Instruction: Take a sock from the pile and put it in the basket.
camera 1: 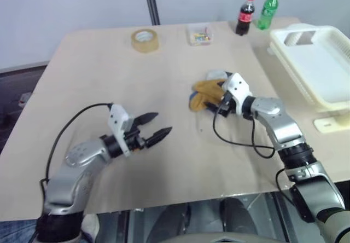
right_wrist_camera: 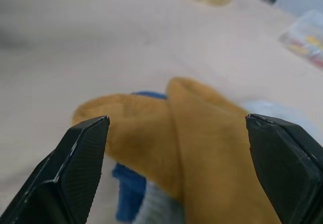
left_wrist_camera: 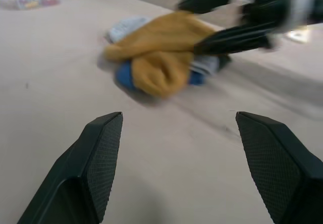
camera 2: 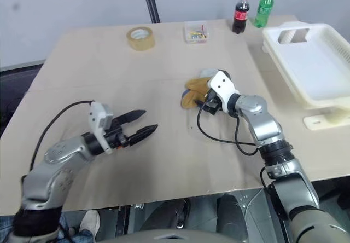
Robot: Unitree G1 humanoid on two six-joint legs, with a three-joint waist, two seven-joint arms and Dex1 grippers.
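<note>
The mustard sock point(right_wrist_camera: 202, 133) lies on top of the pile point(camera 1: 208, 93) mid-counter, directly ahead of the right gripper point(right_wrist_camera: 176, 148), whose open fingers straddle it without gripping. The left gripper point(camera 1: 156, 126), also open and empty, stands well apart. The basket point(camera 1: 320, 62) waits to the right.

Setting: I work in a lab or test room. Evidence: plain beige worktable point(camera 1: 109, 79), bare pale wall behind, dark upright pole point(camera 1: 151, 2), tape roll point(camera 1: 145, 39) and two soda bottles point(camera 1: 246, 14) at the far edge.
</note>
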